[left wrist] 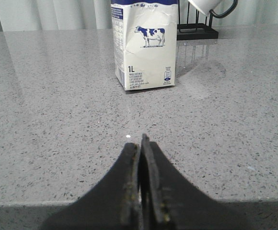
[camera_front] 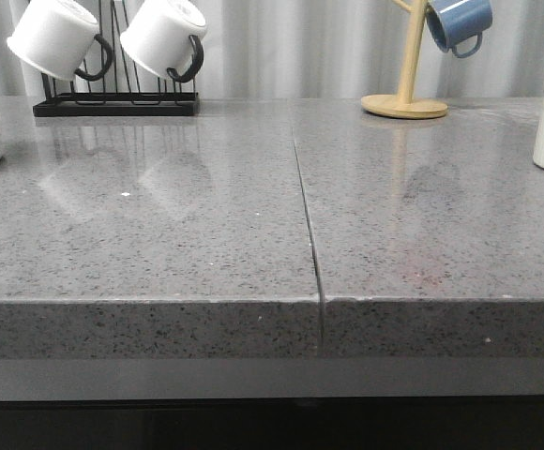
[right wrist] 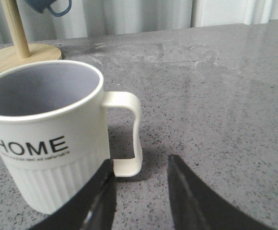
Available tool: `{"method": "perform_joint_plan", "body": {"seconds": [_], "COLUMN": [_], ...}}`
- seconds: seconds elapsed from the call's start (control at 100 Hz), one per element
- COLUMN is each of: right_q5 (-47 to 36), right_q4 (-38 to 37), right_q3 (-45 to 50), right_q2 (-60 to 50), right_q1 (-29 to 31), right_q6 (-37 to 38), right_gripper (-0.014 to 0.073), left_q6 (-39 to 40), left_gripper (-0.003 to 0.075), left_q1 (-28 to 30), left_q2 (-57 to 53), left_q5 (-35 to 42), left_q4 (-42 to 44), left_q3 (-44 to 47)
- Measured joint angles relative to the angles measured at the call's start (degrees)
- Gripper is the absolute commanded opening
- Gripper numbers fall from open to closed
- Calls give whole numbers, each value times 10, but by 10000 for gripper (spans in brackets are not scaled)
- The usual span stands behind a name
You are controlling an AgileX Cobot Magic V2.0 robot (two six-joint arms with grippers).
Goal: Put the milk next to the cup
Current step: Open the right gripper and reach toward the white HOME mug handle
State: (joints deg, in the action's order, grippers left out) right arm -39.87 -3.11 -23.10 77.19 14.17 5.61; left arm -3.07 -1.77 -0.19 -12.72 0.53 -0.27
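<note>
**Sam:** What is the biggest thing you see?

**Me:** The grey table [camera_front: 159,234]. It fills the front view, and a thin dark line [camera_front: 308,225] runs down its middle. I can't see my arms in that view at all.

**Sam:** Where is the milk?

**Me:** The milk [left wrist: 144,45] stands up straight at the far left edge of the table. In the front view only a thin strip of it shows. My left wrist view shows much more: the cow picture, "1L" and tiny print I can't read. Its blue top is cut off there.

**Sam:** And the cup?

**Me:** The cup [right wrist: 48,139] stands at the far right edge, well apart from the milk. The front view cuts most of it off. My right wrist view shows "HOME", the ribbed lower part and the handle. I can't read the small line under "HOME".

**Sam:** How are your grippers?

**Me:** My left gripper [left wrist: 141,143] sits low over the table and points at the milk, not touching it. Its two fingers are pressed together, holding nothing. My right gripper [right wrist: 141,167] is spread apart with nothing in it. One finger [right wrist: 103,191] is in front of the cup, close to the handle. I can't tell if it touches.

**Sam:** Anything else?

**Me:** At the back, two white mugs [camera_front: 61,37] hang on a black rack [camera_front: 113,105], and a blue mug [camera_front: 458,23] hangs on a wooden stand [camera_front: 405,98].
</note>
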Motion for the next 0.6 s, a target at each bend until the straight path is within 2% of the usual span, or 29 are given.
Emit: {"method": "perform_joint_plan", "body": {"seconds": [0.49,0.54,0.6], "right_q5": [-3,-3,-5], "right_q4": [-3,-3,-3], "right_q3": [-100,-108,-116], "right_q2": [140,145,148], "right_q1": [0,0,0], "right_q6": [5,5,5], "right_gripper": [287,263,187], "left_q6": [0,0,0], "left_gripper": [-20,-20,-20], "left_q1": [0,0,0], "left_q2": [0,0,0], "left_q5": [0,0,0], "left_q4": [0,0,0], "left_q3": [0,0,0]}}
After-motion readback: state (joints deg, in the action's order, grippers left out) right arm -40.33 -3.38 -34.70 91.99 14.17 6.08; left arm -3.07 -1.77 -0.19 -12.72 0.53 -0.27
